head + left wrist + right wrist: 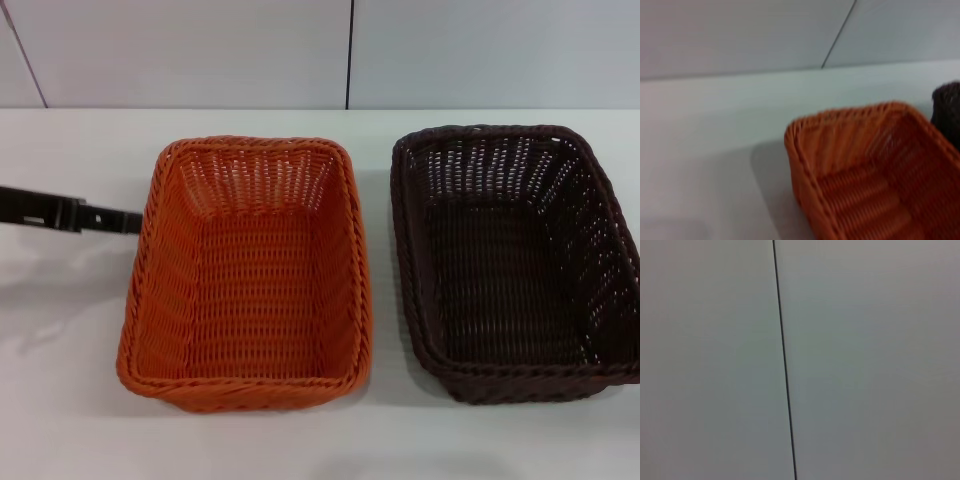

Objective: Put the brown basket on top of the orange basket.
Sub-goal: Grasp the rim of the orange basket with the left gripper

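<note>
Woven plastic wicker, very dark brown, is making up the brown basket (515, 265), which is sitting empty and upright at the right of the head view on the white desk (60, 400), beside the orange basket (250, 275) in the middle of the frame, the two apart by a narrow strip of desk. The left claw (70, 213) is reaching in from the left edge as a thin dark bar, its tip near the orange basket's left rim; whether it is apart or together I cannot tell. The right claw is not showing anywhere. The stacking is not yet begun. The brown basket is probably going to handle light and fairly stiff, with a little give in the open weave; the braided rim is looking like the surest place to pinch.
</note>
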You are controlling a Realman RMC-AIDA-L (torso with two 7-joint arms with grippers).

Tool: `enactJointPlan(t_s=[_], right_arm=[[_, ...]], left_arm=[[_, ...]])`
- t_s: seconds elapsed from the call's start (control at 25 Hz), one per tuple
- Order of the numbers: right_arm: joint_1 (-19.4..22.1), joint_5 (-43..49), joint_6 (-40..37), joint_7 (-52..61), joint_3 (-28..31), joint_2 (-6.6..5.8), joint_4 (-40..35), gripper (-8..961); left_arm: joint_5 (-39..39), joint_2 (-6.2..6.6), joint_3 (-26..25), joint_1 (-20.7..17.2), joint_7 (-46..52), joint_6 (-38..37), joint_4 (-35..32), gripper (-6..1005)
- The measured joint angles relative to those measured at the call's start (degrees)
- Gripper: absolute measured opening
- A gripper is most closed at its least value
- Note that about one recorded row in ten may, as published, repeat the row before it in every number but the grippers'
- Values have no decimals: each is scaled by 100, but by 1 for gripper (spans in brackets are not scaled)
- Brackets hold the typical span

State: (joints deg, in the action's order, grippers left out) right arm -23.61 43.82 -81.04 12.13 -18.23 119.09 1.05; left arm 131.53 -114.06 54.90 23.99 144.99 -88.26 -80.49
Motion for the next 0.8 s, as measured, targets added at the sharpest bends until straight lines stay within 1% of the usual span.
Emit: enactJointPlan(t_s=[0.04, 0.12, 0.28, 0.36, 0.4, 0.44, 0.48, 0.6, 0.76, 0.8], right_arm=[[0, 0, 0, 0, 0, 0, 0, 738], [0, 1, 5, 0, 26, 0, -3, 738], [-17, 3, 8, 0, 29, -1, -8, 738], [-24, 4, 9, 0, 30, -4, -9, 738], [-22, 4, 16, 0, 30, -5, -9, 738], [-22, 4, 16, 0, 30, -5, -9, 738], [-20, 4, 28, 0, 30, -5, -10, 738], [-4, 4, 79, 0, 30, -8, -38, 738], [0, 4, 88, 0, 30, -9, -44, 738], [0, 4, 102, 0, 30, -9, -47, 738]], left_arm=[[0, 0, 0, 0, 0, 0, 0, 813], [259, -126, 11, 17, 2, -43, 13, 813], [370, -249, 15, 47, -50, -7, 118, 813], [370, -249, 15, 47, -50, -7, 118, 813], [379, -270, 19, 51, -68, 16, 160, 813], [386, -304, 34, 72, -125, 101, 344, 813], [386, -304, 34, 72, -125, 101, 344, 813], [391, -317, 81, 156, -197, 317, 763, 813], [392, -323, 90, 232, -263, 384, 969, 813], [396, -327, 90, 326, -335, 460, 1187, 813]])
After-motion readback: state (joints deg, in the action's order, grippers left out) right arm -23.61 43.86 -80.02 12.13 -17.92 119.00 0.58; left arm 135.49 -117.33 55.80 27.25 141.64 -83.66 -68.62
